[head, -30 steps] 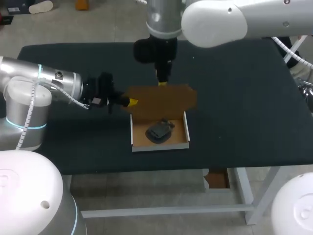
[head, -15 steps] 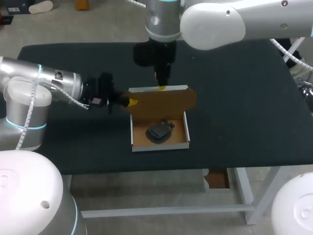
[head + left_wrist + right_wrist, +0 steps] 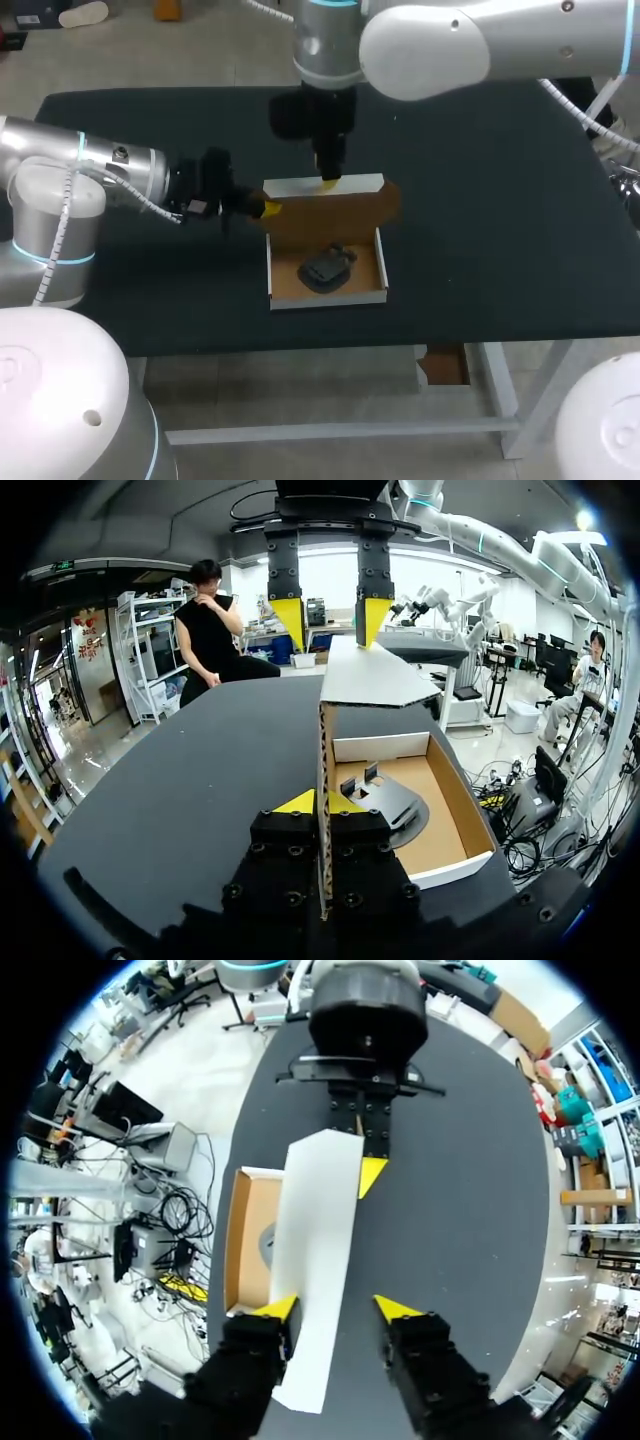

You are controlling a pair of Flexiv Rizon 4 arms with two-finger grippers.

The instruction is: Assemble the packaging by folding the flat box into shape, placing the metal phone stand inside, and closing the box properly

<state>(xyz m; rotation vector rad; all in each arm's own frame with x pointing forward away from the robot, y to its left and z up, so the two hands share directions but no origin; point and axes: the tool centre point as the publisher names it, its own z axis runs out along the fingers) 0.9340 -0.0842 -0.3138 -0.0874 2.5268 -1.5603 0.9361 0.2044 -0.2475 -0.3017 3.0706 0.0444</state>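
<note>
- Box (image 3: 328, 298) on bench (image 3: 500, 230), tray open, phone stand (image 3: 326, 268) lying inside.
- Lid (image 3: 330, 210) raised, tilted up over the tray's far wall.
- Left end effector (image 3: 320, 802) clenched on lid's side edge.
- Right end effector (image 3: 337, 1308) released, fingers spread, lid's free edge between them.

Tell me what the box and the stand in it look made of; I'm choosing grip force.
The box looks like corrugated cardboard: matte brown inside, white outside, with fluting showing along the cut edge of the lid in the left wrist view. The stand looks like dark metal with a dull sheen, though painted plastic cannot be ruled out.
</note>
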